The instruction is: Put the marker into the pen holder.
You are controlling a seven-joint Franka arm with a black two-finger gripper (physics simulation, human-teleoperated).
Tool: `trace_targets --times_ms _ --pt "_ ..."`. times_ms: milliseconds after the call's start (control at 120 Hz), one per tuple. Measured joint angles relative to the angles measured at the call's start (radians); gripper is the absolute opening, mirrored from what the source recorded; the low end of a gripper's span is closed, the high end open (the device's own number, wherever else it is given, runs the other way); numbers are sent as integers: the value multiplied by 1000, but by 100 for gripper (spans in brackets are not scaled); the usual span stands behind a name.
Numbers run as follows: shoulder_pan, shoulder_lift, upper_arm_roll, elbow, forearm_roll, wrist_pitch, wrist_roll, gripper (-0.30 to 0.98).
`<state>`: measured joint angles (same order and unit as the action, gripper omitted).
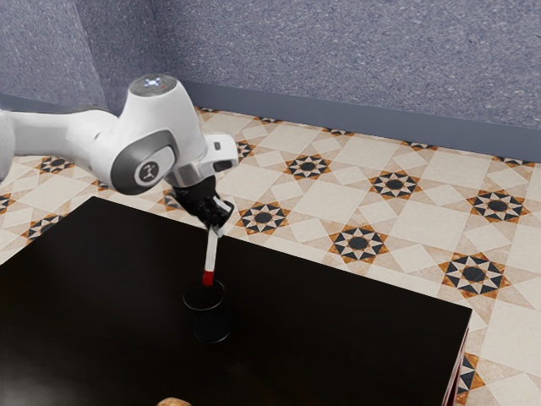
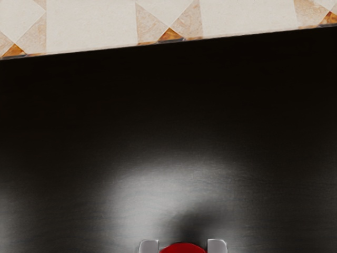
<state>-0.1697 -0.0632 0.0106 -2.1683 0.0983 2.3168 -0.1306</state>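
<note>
In the exterior view my gripper (image 1: 218, 227) is shut on the upper end of the white marker (image 1: 211, 252), which hangs nearly upright with its red end down. The pen holder (image 1: 210, 324), a dark round cup, stands on the black table (image 1: 338, 338). The marker's red end appears at the cup's far rim; whether it is over the opening or behind it I cannot tell. In the wrist view the marker's red end (image 2: 183, 249) lies between the two fingertips of my gripper (image 2: 183, 245).
A small tan, rounded object (image 1: 174, 402) is partly visible at the exterior view's lower edge. The table's far edge runs beyond the cup, with patterned floor tiles past it and a blue-grey wall farther back.
</note>
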Motion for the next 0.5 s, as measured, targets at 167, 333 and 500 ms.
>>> trace_targets --times_ms 167,333,500 --pt "-7 18 -1 -19 -3 63 -15 -8" --pt "-9 5 -2 -31 -5 91 -26 -8" --pt "-7 -45 -5 -77 -3 101 -36 -7"
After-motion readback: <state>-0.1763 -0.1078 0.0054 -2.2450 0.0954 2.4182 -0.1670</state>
